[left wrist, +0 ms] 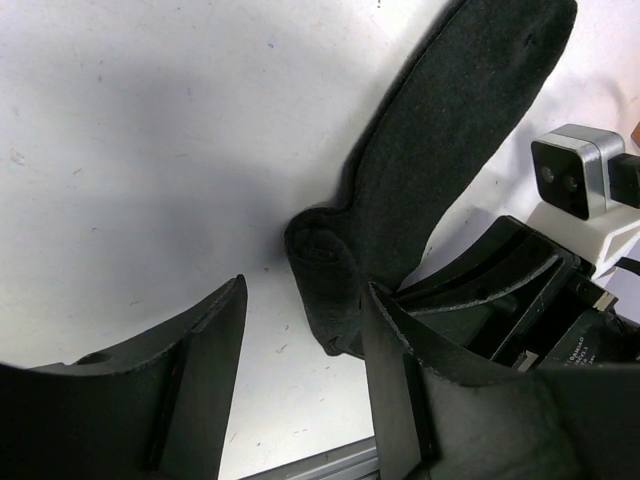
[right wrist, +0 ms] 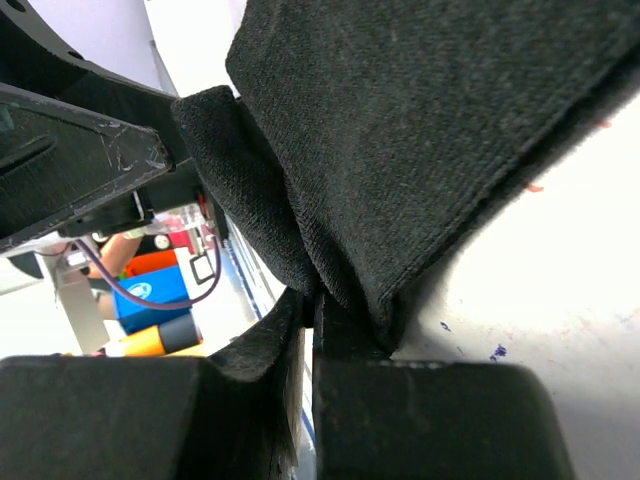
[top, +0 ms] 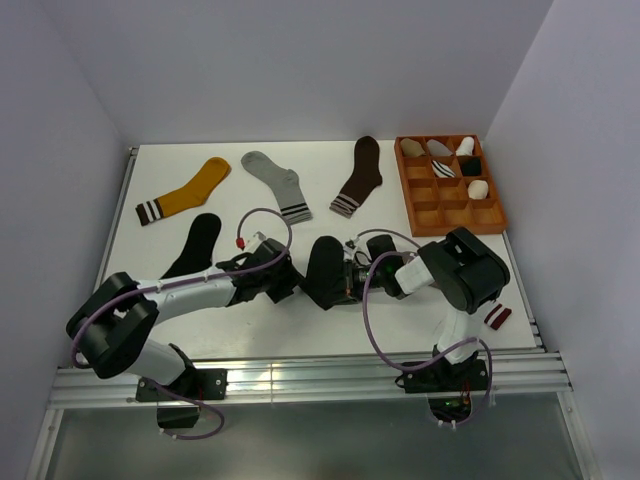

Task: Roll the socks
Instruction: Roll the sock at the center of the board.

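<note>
**Charcoal sock part-rolled between the pincers**
The plain charcoal-black sock (top: 325,270) lay stretched on the table. One end was coiled into a small roll between the spread fingers of the left pincer (left wrist: 303,300), and a fold was nipped in the closed right pincer (right wrist: 310,300). A second black sock (top: 197,243) lay flat, well left of the left pincer, its cuff hidden.

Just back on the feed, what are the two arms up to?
The right gripper is shut on a fold of the charcoal-black sock at mid-table. The left gripper stands open at the sock's partly rolled end, not gripping it. The wooden tray at far right holds several rolled socks.
</note>
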`<control>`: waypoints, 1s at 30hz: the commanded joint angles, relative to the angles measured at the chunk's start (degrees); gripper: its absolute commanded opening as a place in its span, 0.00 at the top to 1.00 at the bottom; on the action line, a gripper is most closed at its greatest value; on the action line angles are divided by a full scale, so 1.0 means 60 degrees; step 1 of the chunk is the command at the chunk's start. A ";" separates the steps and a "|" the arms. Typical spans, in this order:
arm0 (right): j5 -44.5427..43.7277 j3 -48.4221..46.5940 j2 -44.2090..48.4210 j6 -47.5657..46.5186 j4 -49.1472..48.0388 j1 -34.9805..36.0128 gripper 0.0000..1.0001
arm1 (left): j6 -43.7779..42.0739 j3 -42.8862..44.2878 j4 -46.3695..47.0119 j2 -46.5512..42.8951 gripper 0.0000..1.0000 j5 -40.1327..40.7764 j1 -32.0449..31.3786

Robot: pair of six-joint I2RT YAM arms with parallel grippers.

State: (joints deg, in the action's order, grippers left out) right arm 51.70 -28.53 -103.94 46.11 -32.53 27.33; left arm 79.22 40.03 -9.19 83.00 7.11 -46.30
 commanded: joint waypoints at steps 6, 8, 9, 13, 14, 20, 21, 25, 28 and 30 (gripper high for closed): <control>-0.0209 0.0215 -0.0460 0.0269 -0.0144 -0.0263 1.00 | -0.0034 0.0022 0.0638 0.0433 0.50 -0.0058 -0.0061; -0.0223 0.0200 -0.0474 0.0270 -0.0115 -0.0263 1.00 | -0.0093 0.0095 0.0609 0.0551 0.51 -0.0058 -0.0061; -0.0224 0.0200 -0.0474 0.0255 -0.0100 -0.0263 1.00 | -0.0108 0.0110 0.0594 0.0609 0.53 -0.0043 -0.0046; -0.0224 0.0156 -0.0474 0.0226 -0.0013 -0.0263 1.00 | -0.0181 0.0169 0.0565 0.0961 0.56 0.0001 -0.0046; -0.0209 0.0156 -0.0489 0.0211 -0.0012 -0.0263 1.00 | -0.0166 0.0241 0.0478 0.1034 0.57 -0.0014 -0.0046; -0.0326 0.0098 -0.0431 0.0123 0.0192 -0.0263 0.99 | -0.0283 0.0388 0.0419 0.1474 0.61 -0.0102 -0.0046; -0.0355 0.0083 -0.0387 0.0022 0.0352 -0.0263 0.98 | -0.0298 0.0432 0.0288 0.1576 0.63 -0.0102 -0.0061; -0.0633 -0.0093 -0.0124 -0.0374 0.1056 -0.0263 0.95 | -0.0371 0.0696 -0.0238 0.1796 0.73 -0.0043 -0.0076; -0.0838 -0.0253 0.0242 -0.0740 0.1700 -0.0249 0.89 | -0.0327 0.0872 -0.0794 0.1913 0.83 0.0059 -0.0090; -0.1101 -0.0327 0.0665 -0.1090 0.2269 -0.0234 0.82 | -0.0386 0.1047 -0.1089 0.1986 0.92 0.0190 -0.0105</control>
State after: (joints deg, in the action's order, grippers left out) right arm 51.62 -29.65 -103.00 45.04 -27.59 26.37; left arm 78.46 45.43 -8.08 92.79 6.74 -46.44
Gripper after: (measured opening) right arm 0.168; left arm 0.129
